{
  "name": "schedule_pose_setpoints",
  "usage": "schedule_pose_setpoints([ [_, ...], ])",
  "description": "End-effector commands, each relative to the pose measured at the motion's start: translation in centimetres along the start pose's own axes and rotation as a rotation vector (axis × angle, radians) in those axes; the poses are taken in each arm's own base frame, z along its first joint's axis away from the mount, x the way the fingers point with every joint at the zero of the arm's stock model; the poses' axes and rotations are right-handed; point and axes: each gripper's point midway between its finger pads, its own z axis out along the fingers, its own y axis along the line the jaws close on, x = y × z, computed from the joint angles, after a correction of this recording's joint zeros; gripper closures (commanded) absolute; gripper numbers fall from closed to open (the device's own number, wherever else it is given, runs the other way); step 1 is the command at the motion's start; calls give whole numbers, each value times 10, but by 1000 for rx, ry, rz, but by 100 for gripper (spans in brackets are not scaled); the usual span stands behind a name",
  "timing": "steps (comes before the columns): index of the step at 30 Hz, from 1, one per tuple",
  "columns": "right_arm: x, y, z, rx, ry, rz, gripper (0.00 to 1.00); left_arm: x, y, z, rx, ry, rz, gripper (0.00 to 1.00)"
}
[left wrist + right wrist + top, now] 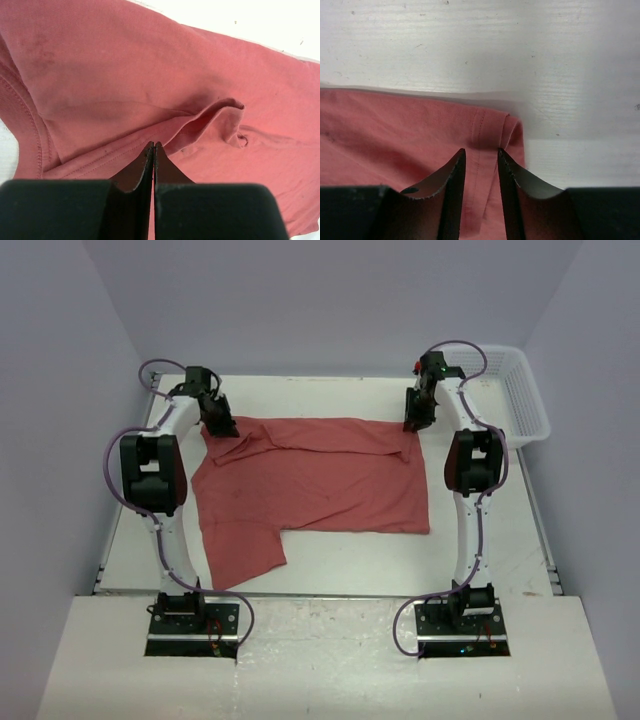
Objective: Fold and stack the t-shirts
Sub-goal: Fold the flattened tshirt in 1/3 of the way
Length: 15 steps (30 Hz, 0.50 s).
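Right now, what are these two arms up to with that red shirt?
A red t-shirt lies spread on the table, not yet folded. The left gripper is shut at its far left corner, seemingly pinching the cloth. The right gripper hovers with its jaws apart over the far right hem corner.

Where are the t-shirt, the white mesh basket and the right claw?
t-shirt [320, 475]: top view, middle of the spread red cloth.
white mesh basket [530, 400]: top view, its right-hand wall.
right claw [481, 151]: right wrist view, midway between its fingertips, above the shirt's hemmed corner.
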Motion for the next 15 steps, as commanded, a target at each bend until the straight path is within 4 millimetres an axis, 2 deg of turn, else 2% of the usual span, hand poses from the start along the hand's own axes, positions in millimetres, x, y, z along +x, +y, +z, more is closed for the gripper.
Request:
schedule_pose_setpoints([
  [1, -14, 0, -10, 15, -54, -27, 66, -3, 0, 1, 1, -18, 7, 100],
  [6, -14, -4, -10, 30, -54, -32, 65, 2, 3, 6, -5, -4, 0, 100],
  [15, -10, -4, 5, 23, -25, -29, 68, 4, 4, 7, -6, 2, 1, 100],
])
